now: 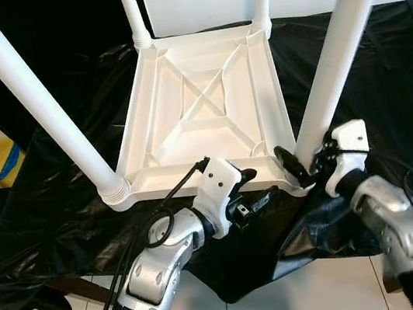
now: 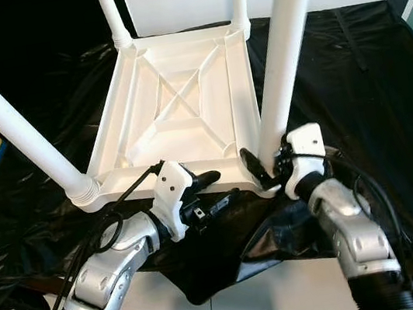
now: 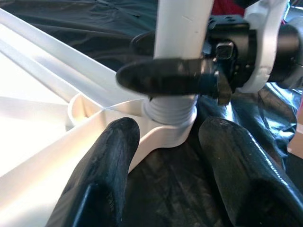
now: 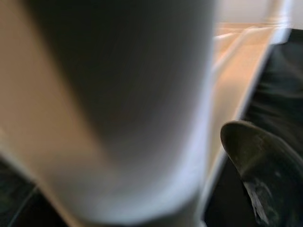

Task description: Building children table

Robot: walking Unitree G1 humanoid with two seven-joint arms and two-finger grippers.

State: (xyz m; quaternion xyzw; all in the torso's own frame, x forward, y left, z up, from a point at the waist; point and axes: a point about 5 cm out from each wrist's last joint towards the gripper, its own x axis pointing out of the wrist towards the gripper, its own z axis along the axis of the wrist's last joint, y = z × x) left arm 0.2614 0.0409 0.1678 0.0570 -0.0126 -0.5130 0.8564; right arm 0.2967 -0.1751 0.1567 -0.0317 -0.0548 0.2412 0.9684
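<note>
Straddling the near-right leg [image 1: 335, 48] low by its threaded collar, the right gripper [image 1: 300, 162] was open around it; keeping it upright while twisting would seat it best. The left gripper [image 1: 255, 190] hovered open at the upturned tabletop's [image 1: 206, 100] rim. No containers were involved.

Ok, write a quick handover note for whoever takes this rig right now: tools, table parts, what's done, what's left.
Right tool: open around the near right leg, low by its threaded base.
Left tool: open, at the tabletop's near edge beside that corner.
Tabletop lies upside down on the black sheet; four legs stand in its corners.
Done: all legs are in their sockets.
Left: I can't tell if the near right leg is fully tight; check it, then turn the table upright.
</note>
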